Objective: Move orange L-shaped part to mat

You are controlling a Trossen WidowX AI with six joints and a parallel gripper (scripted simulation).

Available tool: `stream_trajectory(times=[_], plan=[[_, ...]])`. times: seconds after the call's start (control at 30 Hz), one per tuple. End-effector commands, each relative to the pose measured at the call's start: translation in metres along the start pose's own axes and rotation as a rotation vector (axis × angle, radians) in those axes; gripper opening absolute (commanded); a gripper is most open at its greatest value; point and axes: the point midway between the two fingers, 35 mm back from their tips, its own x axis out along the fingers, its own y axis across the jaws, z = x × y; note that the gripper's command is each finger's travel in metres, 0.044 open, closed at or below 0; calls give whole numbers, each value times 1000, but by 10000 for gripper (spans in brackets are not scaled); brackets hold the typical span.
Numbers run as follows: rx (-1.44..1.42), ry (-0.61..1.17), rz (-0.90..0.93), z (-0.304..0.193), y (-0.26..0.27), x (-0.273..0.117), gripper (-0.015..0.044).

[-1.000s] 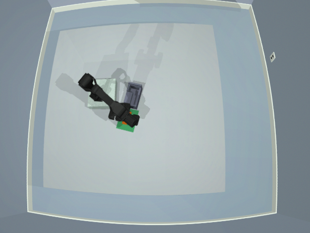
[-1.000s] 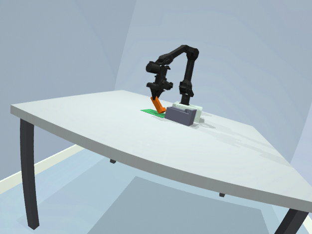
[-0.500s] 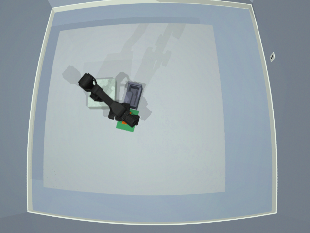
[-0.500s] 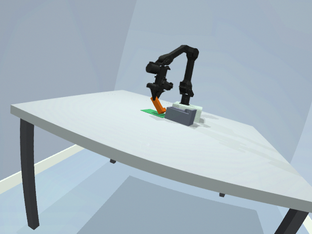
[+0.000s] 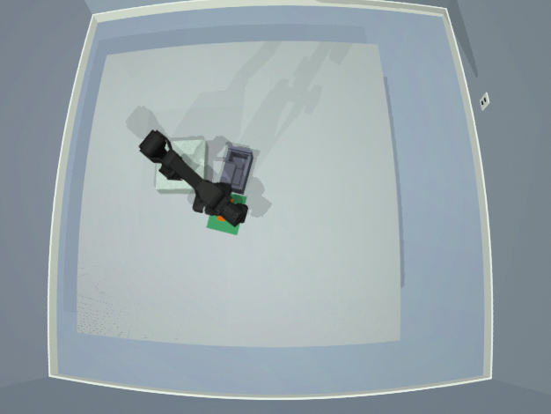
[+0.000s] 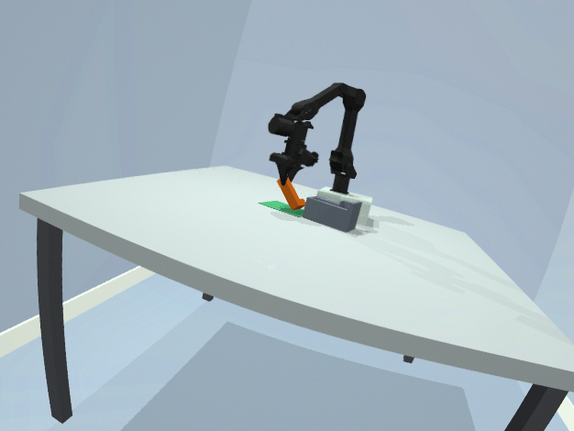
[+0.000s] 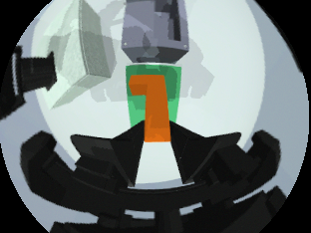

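The orange L-shaped part (image 5: 221, 218) (image 6: 290, 194) (image 7: 156, 100) is steeply tilted over the green mat (image 5: 222, 226) (image 6: 270, 204) (image 7: 136, 111). Its L-shaped end is low, at the mat's tray-side end; whether it touches the mat is too small to tell. Its plain end is up between the fingertips. My gripper (image 6: 284, 181) (image 7: 155, 123) is shut on that raised end, with a finger against each side. The grey tray (image 6: 329, 215) (image 7: 137, 30) stands beside the mat, and its pocket is empty. The arm hides much of the part in the top view.
The pale block (image 5: 193, 149) (image 7: 95, 45) under the arm's base stands close beside the tray. The tray's wall rises right at the mat's end, near the part's low end. The arm arches over from the base to the mat.
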Motion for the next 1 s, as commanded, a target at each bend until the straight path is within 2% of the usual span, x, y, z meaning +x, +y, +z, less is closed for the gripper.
stream_trajectory(times=[0.0,0.1,0.2,0.23,0.37,0.97], plan=[[0,0,0,0,0,0,236],[-1,0,0,-1,-2,-13,315],[-3,-1,2,-2,-4,-44,394],[-4,-1,3,-1,-3,-55,400],[-7,-2,5,0,0,-88,400],[-12,0,-2,-1,-2,-84,400]])
